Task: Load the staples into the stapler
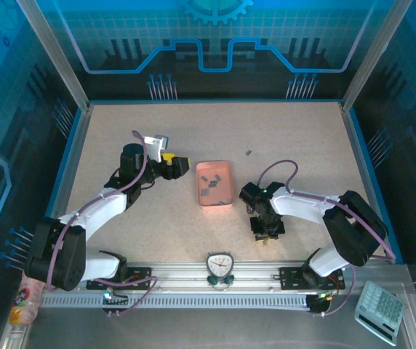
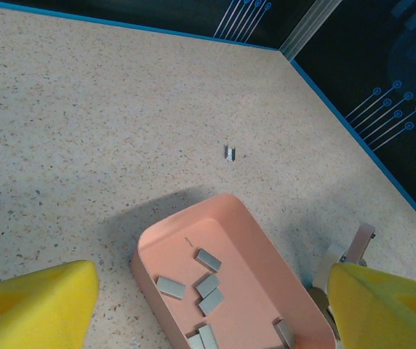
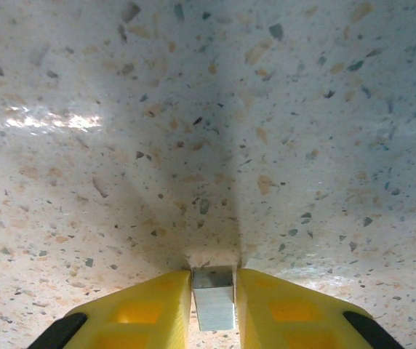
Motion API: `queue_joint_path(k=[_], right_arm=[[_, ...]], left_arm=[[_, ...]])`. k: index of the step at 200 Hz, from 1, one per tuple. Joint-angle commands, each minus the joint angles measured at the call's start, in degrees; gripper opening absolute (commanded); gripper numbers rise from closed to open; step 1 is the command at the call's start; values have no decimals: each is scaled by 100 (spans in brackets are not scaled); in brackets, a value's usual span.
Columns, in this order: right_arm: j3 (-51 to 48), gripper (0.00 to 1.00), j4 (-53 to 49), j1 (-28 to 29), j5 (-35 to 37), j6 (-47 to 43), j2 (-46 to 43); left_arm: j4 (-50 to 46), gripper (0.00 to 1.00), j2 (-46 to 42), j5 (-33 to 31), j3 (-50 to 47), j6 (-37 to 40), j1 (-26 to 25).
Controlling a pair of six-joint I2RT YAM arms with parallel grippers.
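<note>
A pink tray (image 1: 215, 163) in mid-table holds several grey strips of staples (image 2: 209, 259). My left gripper (image 1: 182, 167) hovers just left of the tray, open, with its yellow fingers (image 2: 41, 305) wide apart and nothing between them. My right gripper (image 1: 266, 234) points down at the table right of the tray. Its yellow fingertips (image 3: 214, 280) press on both sides of one grey staple strip (image 3: 214, 305) that lies on the tabletop. Another strip (image 2: 230, 153) lies loose on the table beyond the tray. The stapler is out of view.
Blue walls (image 1: 208, 102) edge the speckled table. A small timer (image 1: 219, 265) sits on the front rail between the arm bases. A calculator (image 1: 380, 311) lies off the table at bottom right.
</note>
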Motion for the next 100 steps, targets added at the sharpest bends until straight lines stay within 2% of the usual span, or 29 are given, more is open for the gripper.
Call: queue_joint_path(k=[1, 52, 100], right_arm=[[-112, 24, 27, 64, -23, 151, 96], [100, 18, -48, 67, 331, 198, -335], [838, 17, 172, 182, 1157, 287, -849]], left_arm=[[-15, 83, -166, 101, -49, 138, -28], [-10, 83, -183, 64, -58, 140, -28], [43, 83, -163, 68, -81, 165, -28]])
